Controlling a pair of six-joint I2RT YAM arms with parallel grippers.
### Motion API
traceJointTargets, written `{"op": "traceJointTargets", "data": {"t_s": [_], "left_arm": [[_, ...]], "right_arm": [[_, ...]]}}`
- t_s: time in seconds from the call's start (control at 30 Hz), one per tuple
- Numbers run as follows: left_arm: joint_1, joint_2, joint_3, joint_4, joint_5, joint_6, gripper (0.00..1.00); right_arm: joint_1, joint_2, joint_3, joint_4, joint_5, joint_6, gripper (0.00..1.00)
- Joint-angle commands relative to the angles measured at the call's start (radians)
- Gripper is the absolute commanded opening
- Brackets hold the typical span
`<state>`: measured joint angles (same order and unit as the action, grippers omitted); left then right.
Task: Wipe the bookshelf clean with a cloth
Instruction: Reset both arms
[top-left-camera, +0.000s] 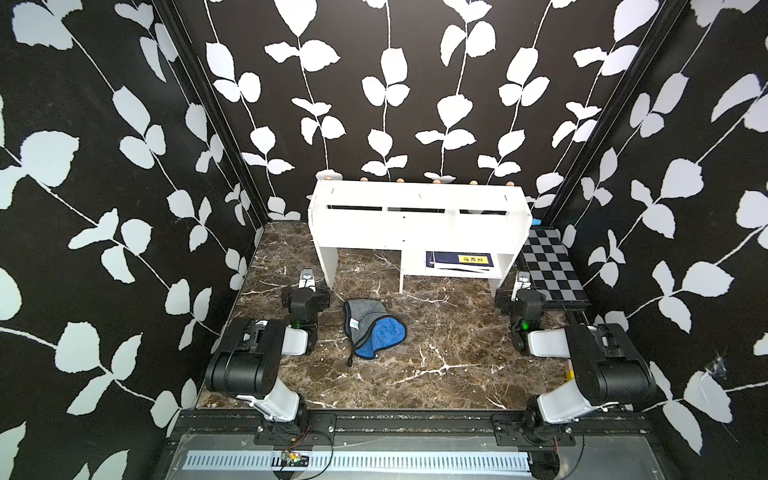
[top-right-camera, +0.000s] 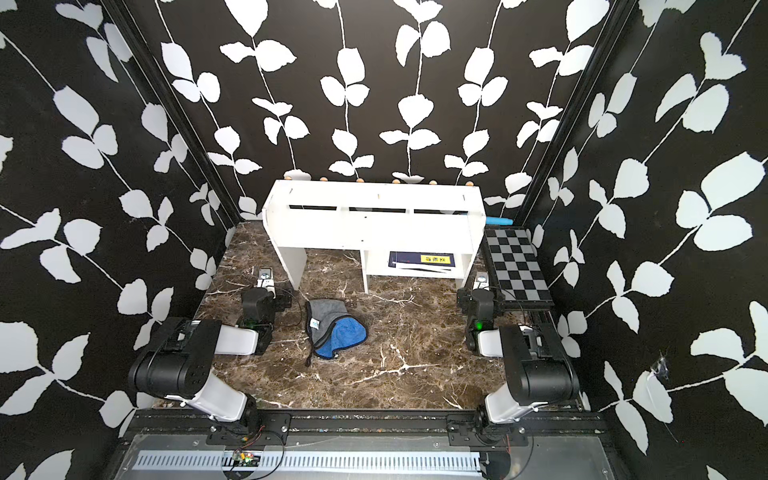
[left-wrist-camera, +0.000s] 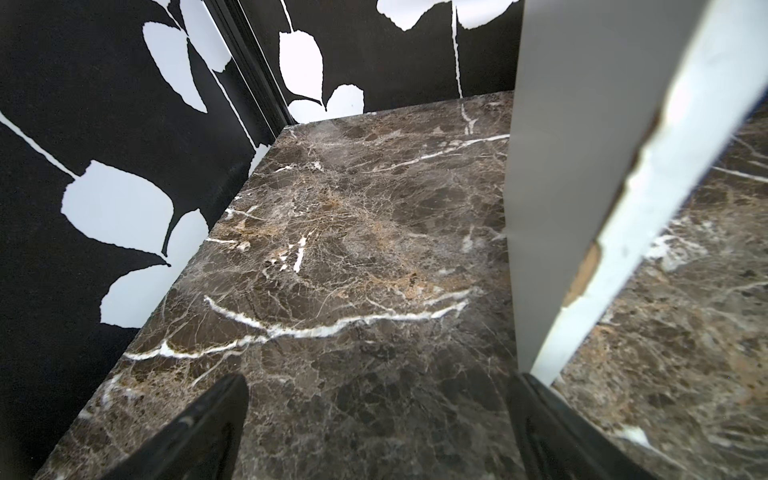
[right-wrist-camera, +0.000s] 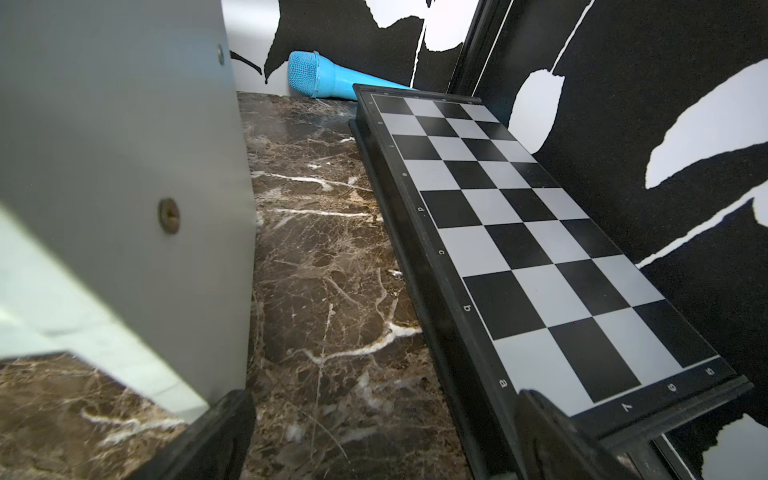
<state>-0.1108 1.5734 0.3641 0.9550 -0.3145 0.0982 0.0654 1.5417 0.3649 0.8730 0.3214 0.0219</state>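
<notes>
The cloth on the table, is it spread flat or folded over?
Folded over, not flat: the cloth lies bunched, grey face up with its blue face turned out along one side.

White bookshelf (top-left-camera: 419, 224), grey-and-blue cloth (top-left-camera: 374, 328), brown marbled table (top-left-camera: 436, 357)

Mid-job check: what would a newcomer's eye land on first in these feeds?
The long white bookshelf stands out first, bright against the black leaf-patterned back wall. Next comes the cloth, crumpled grey and bright blue on the marble table in front of it, left of centre. A checkered board lies by the shelf's right end, with a blue microphone behind it.
</notes>
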Motion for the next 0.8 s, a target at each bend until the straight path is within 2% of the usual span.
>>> {"op": "traceJointTargets", "data": {"t_s": [0.0, 0.77], "left_arm": [[-0.001, -0.005, 0.008, 0.024, 0.005, 0.005, 0.99], [0.0, -0.007, 0.01, 0.017, 0.008, 0.004, 0.99]], "right_arm": [[0.001, -0.013, 0.013, 0.031, 0.016, 0.004, 0.99], [-0.004, -0.011, 0.014, 0.031, 0.0, 0.005, 0.99]]}}
